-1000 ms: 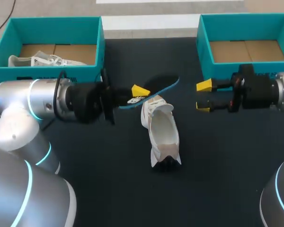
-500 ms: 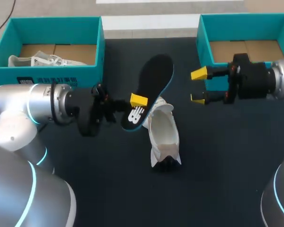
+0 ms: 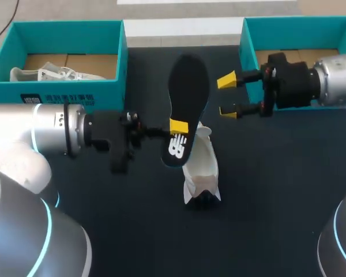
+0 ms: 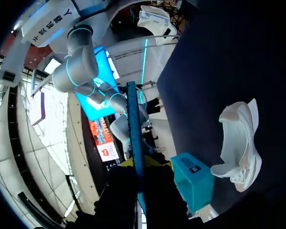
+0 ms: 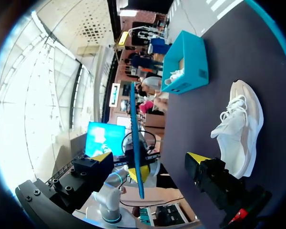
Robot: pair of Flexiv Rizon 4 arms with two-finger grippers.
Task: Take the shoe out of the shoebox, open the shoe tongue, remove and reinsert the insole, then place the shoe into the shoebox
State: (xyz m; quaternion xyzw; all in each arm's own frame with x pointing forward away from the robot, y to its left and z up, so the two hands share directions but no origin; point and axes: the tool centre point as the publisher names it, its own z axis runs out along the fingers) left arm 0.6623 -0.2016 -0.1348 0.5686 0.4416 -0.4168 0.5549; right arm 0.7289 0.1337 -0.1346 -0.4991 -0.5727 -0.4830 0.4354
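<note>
— What are the fingers doing?

— I'm seeing the left gripper (image 3: 179, 125) clamping the insole (image 3: 188, 86) near its heel. One yellow tip is pressing on the black top face. The left wrist view is showing the insole edge-on, a thin teal line running out from between both fingers. The right gripper (image 3: 229, 96) is standing spread wide, gripping nothing, near the insole's toe half but apart from it.

— Any writing?

— A white logo is showing on the insole's heel, just below the yellow tip. A dark label is sitting on the front wall of the left shoebox (image 3: 104, 88). I'm finding both too small to read.

— And the shoe?

— The shoe (image 3: 200, 167) is lying on the table (image 3: 277, 202), white, out of both boxes and roughly between them, its upper end tucked under the raised insole's heel. From the head view I'm looking into its opening. The right wrist view is giving me its laces and side instead. The head view is showing the right shoebox (image 3: 248, 52) with its brown cardboard floor, and a second shoe (image 3: 46, 74) lying in the left shoebox.
</note>
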